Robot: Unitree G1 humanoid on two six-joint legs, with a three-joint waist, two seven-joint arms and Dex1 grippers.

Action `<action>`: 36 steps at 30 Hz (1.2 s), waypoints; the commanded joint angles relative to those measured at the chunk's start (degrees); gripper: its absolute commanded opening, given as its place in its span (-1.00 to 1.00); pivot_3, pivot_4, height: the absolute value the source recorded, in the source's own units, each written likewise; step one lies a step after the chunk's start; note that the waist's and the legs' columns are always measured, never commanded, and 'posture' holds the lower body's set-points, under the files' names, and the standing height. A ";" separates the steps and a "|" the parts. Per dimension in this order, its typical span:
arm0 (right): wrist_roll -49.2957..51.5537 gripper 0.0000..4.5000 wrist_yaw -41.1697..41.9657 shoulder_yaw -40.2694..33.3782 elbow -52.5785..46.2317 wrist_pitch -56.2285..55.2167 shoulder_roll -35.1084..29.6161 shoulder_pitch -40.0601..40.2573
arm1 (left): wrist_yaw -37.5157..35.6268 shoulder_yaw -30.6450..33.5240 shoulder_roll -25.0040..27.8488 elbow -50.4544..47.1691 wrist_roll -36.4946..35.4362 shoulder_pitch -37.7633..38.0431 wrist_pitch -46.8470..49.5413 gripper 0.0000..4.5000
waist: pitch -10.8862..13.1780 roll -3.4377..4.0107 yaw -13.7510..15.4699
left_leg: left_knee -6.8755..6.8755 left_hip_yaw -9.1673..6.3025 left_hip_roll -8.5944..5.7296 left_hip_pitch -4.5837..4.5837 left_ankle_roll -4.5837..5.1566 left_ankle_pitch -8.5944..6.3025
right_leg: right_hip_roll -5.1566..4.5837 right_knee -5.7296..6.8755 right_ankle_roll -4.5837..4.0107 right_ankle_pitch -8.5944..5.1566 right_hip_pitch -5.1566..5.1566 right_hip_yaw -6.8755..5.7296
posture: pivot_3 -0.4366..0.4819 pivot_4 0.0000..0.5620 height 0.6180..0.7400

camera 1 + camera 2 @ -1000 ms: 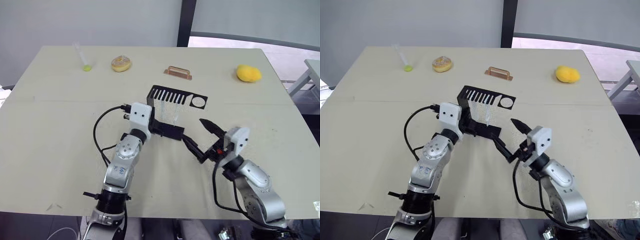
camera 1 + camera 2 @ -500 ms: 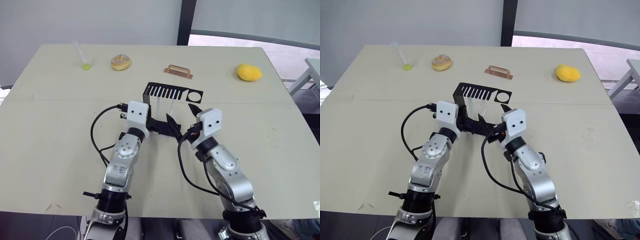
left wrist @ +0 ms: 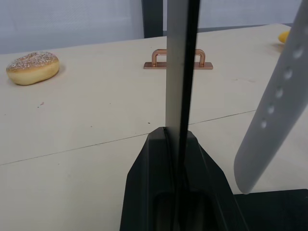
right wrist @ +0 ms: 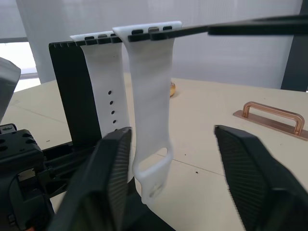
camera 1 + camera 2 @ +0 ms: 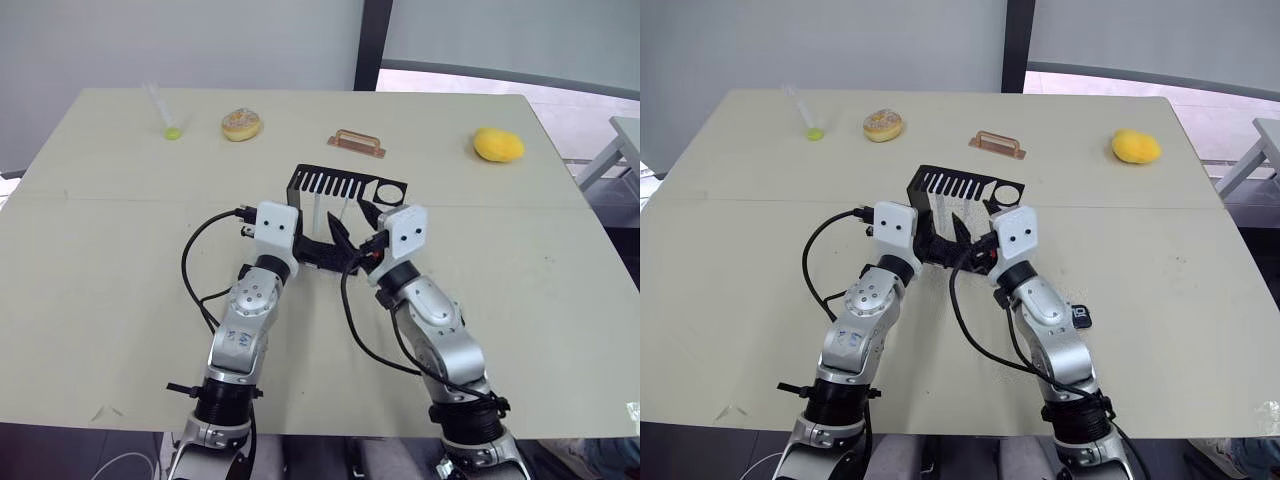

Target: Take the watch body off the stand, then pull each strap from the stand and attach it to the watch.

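While the left gripper (image 3: 178, 144) clamps the black C-shaped metal stand (image 5: 345, 187), the right gripper (image 4: 168, 163) gapes empty before two slim white rubbery straps (image 4: 148, 103) hanging there; a sideways tug could jam them; the small black watch body (image 5: 1079, 317) lies on the table.

Stand (image 5: 345, 186) at table (image 5: 90, 260) centre, two straps (image 4: 149, 120) hanging from its top bar. Behind it lies a handle (image 5: 357, 143); doughnut (image 5: 241, 124) and tube (image 5: 165, 115) to the far left, lemon (image 5: 497, 146) to the far right. Watch body (image 5: 1078, 317) lies on the table right of the right arm.
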 commanded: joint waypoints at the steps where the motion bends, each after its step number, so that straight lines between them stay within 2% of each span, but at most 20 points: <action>1: 0.92 -0.49 1.31 -0.01 -0.60 -2.34 0.68 -1.08 | -0.15 -0.37 -0.33 -0.57 0.48 -0.68 0.37 -1.00 | 0.00 0.00 0.00 | 0.00 0.00 0.00 0.00 0.00 0.00 | 0.00 0.00 0.00 0.00 0.00 0.00 | -0.05 -0.47 1.00; 3: 1.20 -0.94 1.84 0.11 -0.48 -2.69 0.66 -1.28 | -0.18 -0.38 -0.36 -0.50 0.47 -0.78 0.40 -1.00 | 0.00 0.00 0.00 | 0.00 0.00 0.00 0.00 0.00 0.00 | 0.00 0.00 0.00 0.00 0.00 0.00 | -0.05 -0.47 1.00; 4: 1.32 -0.98 2.14 0.30 -0.70 -2.85 0.58 -1.32 | -0.21 -0.37 -0.34 -0.48 0.47 -0.81 0.41 -1.00 | 0.00 0.00 -0.01 | 0.00 0.00 0.00 0.00 0.00 0.00 | 0.00 0.00 0.00 0.00 0.00 -0.01 | -0.05 -0.47 1.00; 9: 0.51 -0.98 3.46 1.09 -1.73 -4.71 -0.31 -1.02 | -0.24 -0.22 -0.30 -0.56 0.42 -0.95 0.59 -1.00 | 0.00 0.00 0.00 | 0.00 0.00 0.00 0.00 0.00 0.00 | 0.00 0.01 0.00 0.00 0.00 -0.01 | -0.05 -0.47 1.00; 17: -8.12 -0.98 2.92 2.83 -2.17 -16.07 -4.89 -0.39 | -0.10 -0.24 -0.24 -0.38 0.66 -1.10 0.80 -1.00 | 0.00 0.00 0.03 | 0.00 0.00 -0.02 -0.01 0.00 0.00 | -0.02 -0.01 0.00 0.00 0.00 -0.01 | -0.05 -0.47 1.00; 21: -9.06 -0.98 3.65 3.08 -2.71 -18.44 -6.36 1.10 | -0.15 -0.19 -0.10 -0.37 0.79 -1.03 0.86 -1.00 | 0.00 0.00 0.04 | 0.00 0.00 -0.01 -0.01 0.00 0.00 | -0.01 -0.01 0.00 0.00 0.00 -0.01 | -0.05 -0.47 1.00; 30: -3.28 -0.98 10.31 0.43 -8.51 -19.36 -13.77 12.96 | -1.98 -0.35 0.25 -0.53 -0.43 -0.34 2.05 -1.00 | -0.01 -0.02 0.08 | 0.01 0.00 -0.02 0.01 0.01 0.01 | -0.01 -0.09 0.00 0.00 0.08 -0.01 | -0.05 -0.47 1.00; 33: -1.74 -1.00 11.52 -1.30 -8.05 -19.50 -15.45 14.85 | -3.08 -0.65 0.24 -1.45 -1.15 0.35 1.81 -0.57 | -0.01 -0.03 0.02 | 0.00 0.01 -0.01 0.04 0.01 0.01 | 0.00 -0.17 0.00 0.00 0.08 0.00 | -0.05 -0.47 1.00; 36: -0.14 -1.00 12.71 -2.73 -6.92 -19.60 -16.41 15.36 | -3.59 -1.06 0.78 -2.82 -0.76 1.51 2.50 0.12 | 0.00 -0.04 0.00 | -0.01 0.02 -0.01 0.02 0.01 0.01 | 0.01 -0.16 0.00 0.00 0.05 0.01 | -0.05 -0.47 1.00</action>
